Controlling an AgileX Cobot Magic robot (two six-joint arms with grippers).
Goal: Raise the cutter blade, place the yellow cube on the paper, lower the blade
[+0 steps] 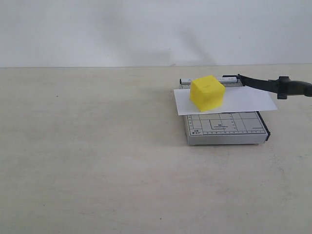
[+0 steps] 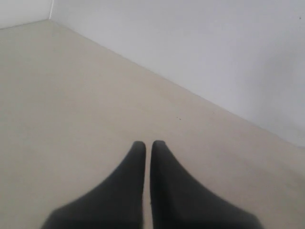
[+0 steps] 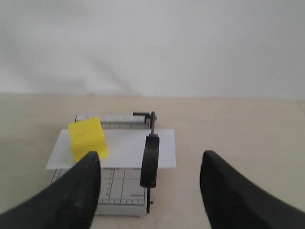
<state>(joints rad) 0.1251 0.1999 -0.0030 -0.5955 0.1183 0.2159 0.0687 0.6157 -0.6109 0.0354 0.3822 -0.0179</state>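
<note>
1. The yellow cube (image 1: 207, 92) is sitting on the left part of the paper (image 1: 243, 100), right of centre and in the upper half of the exterior view. One of its corners is pointing toward the camera.
2. In the right wrist view the cube (image 3: 87, 137) is showing at centre left, resting on the sheet (image 3: 124, 150).
3. The paper is lying across the far half of the grey gridded trimmer board (image 1: 226, 127) and is overhanging it on both the left and the right. The board's near half, with its printed grid, is lying uncovered.
4. The cutter blade (image 1: 273, 85) is standing lifted off the board. It is running from its hinge at the board's far right corner out toward the right edge of the frame, with the thick handle hanging past the paper.
5. The right gripper (image 3: 151, 157) is hanging with its two dark fingers (image 3: 81, 191) spread wide apart and gripping nothing. The blade handle (image 3: 150, 160) is showing between them, farther off and untouched.
6. The left gripper (image 2: 148, 144) is hovering over bare table (image 2: 57, 95) with its fingers pressed together, only a thin slit showing, and nothing between them.
7. The beige table (image 1: 97, 161) is filling the lower frame, and a plain white wall (image 1: 146, 29) is rising behind it.
</note>
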